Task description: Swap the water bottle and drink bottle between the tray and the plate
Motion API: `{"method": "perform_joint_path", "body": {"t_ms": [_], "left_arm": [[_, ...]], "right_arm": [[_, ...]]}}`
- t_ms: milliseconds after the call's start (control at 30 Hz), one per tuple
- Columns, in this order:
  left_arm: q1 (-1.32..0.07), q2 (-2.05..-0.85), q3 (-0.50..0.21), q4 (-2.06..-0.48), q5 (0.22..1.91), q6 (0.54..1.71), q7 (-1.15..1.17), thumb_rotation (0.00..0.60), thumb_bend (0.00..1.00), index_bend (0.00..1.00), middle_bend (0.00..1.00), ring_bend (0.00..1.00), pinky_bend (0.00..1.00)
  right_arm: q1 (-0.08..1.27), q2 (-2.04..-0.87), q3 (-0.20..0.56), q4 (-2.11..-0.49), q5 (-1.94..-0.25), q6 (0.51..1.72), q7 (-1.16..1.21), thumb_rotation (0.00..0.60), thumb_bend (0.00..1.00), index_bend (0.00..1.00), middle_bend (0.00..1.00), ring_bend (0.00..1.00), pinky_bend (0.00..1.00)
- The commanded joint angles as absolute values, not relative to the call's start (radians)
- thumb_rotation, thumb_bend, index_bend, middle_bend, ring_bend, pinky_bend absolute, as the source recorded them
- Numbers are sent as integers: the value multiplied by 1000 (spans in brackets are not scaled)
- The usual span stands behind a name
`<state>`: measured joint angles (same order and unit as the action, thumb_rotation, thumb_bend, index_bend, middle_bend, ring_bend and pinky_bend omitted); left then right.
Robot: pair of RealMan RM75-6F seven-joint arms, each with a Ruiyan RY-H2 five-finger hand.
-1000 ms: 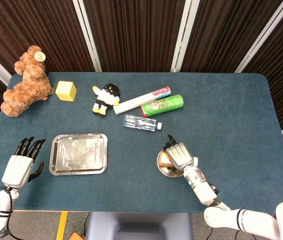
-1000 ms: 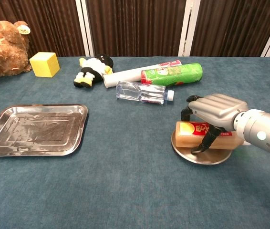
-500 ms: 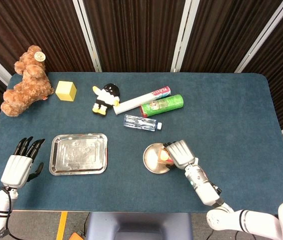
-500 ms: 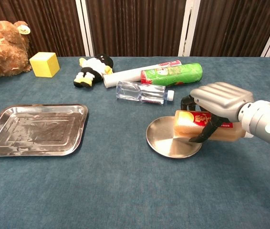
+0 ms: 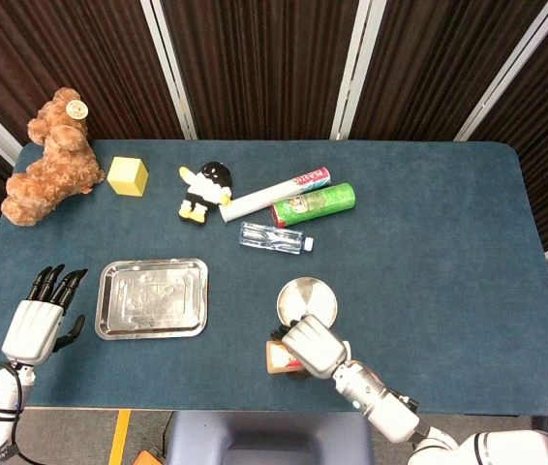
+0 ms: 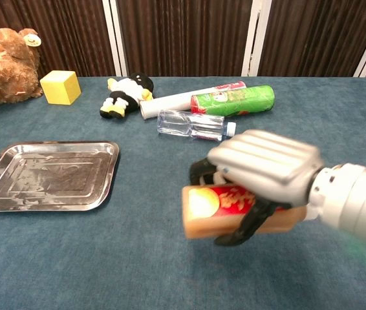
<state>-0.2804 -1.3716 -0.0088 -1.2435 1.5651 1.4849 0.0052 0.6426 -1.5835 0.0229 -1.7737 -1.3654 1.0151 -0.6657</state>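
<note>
Nearest us, our right hand carries the drink bottle sideways around its middle, a stiff, probably light, slick thing best gripped there, our left hand hangs spread and idle, and beyond, tray and plate lie bare, the water bottle farther back.

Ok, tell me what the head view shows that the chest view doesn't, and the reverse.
Only the head view shows the left hand, fingers apart and holding nothing, and the round plate, bare. Only the chest view shows the drink bottle's red label and pale end cap. Both show the right hand gripping the drink bottle, the empty tray, the water bottle lying on the table, the teddy bear and the yellow block.
</note>
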Motion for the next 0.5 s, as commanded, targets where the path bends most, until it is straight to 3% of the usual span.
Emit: {"method": "perform_joint_path", "body": {"t_ms": [33,200,433,500], "left_arm": [[-279,-1369,-10,-1245,1569,1487,2,600,426,0,132,19,81],[-277,-1364,-17,-1245,1567,1483,-10,600,425,0,132,19,81],[-279,-1364,-25,-1239,1562,1469,-20,600,425,0,132,19,81],[-279,-1365,-26,-1238,1561,1466,-19,600,425,0,132,19,81]], "right_arm": [[664,-1695,27,-1694,-1353,996,-726,600,333,772,712,737,937],[681,-1806,57,-1585,-1313,973,-690,600,328,617,693,617,850],[692,-1866,56,-1507,-1348,973,-627,600,327,238,471,402,636],[694,-1875,59,-1494,-1353,976,-620,600,328,185,443,376,613]]}}
